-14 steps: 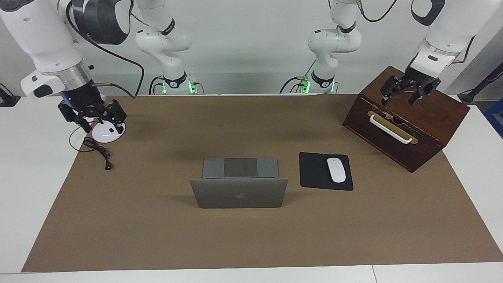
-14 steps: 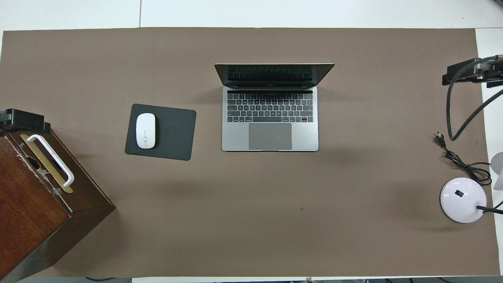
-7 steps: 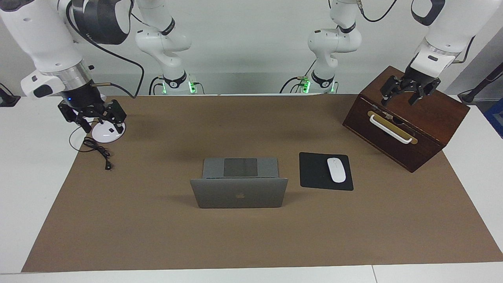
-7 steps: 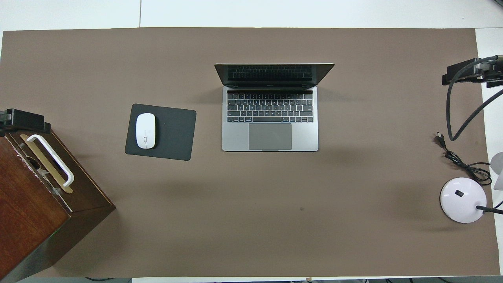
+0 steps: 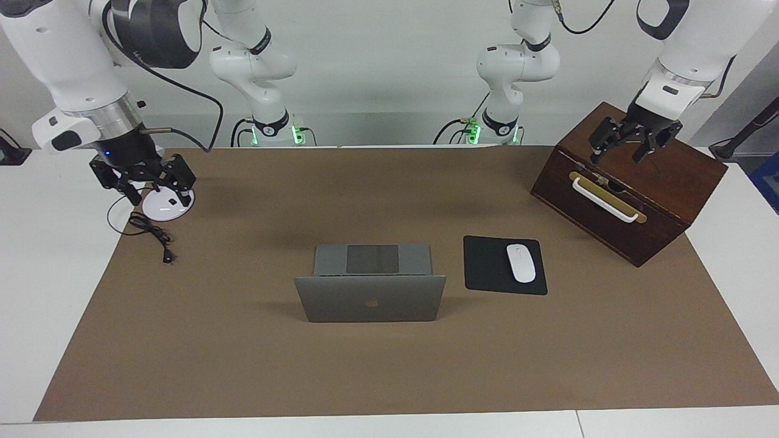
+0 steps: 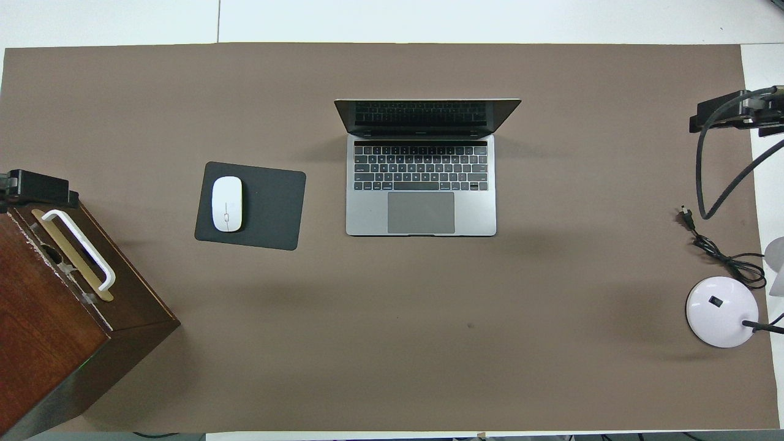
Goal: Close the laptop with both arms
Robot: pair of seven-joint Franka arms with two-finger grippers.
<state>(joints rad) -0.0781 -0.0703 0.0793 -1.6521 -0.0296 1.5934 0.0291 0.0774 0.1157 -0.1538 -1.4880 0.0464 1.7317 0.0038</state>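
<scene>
Apple logo on laptop point(image 5: 370, 298) lid; key legends too small; no other readable text.

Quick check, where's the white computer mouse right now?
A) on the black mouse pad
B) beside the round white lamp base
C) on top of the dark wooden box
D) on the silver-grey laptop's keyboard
A: the white computer mouse lies on the black mouse pad, beside the open silver-grey laptop.

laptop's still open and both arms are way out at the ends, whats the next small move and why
Probably bring both grippers in over the laptop. Its lid stands upright and untouched, while the left gripper hangs over the wooden box and the right gripper over the mat's right edge, jaws open and empty.
</scene>
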